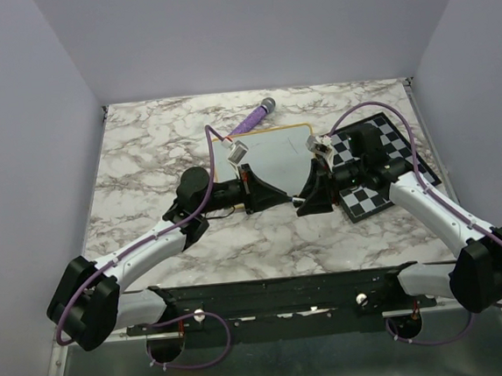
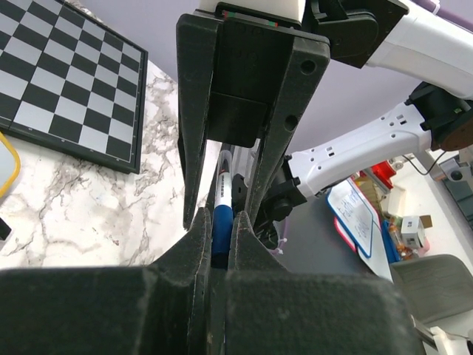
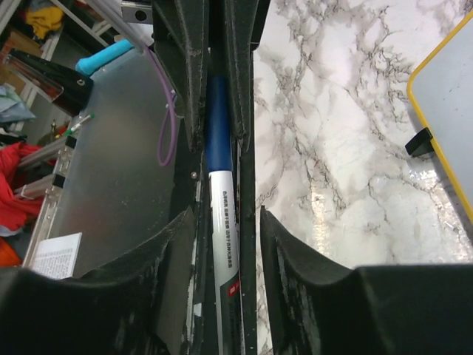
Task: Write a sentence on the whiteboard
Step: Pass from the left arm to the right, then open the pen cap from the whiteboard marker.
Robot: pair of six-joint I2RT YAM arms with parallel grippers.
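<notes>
1. Left gripper (image 2: 219,222) is clenched hard on the blue end of the marker (image 3: 224,244), holding it up between the two arms.
2. Right gripper (image 3: 225,216) straddles the white barrel from the opposite side. Its jaws look loose, with a wide gap showing, though the angle is tight.
3. The whiteboard (image 1: 270,155) sits on the marble table (image 1: 143,162) just behind both grippers, with the chessboard (image 1: 381,163) beside its right edge.
4. A purple-handled tool (image 1: 252,118) lies at the board's far-left corner.
</notes>
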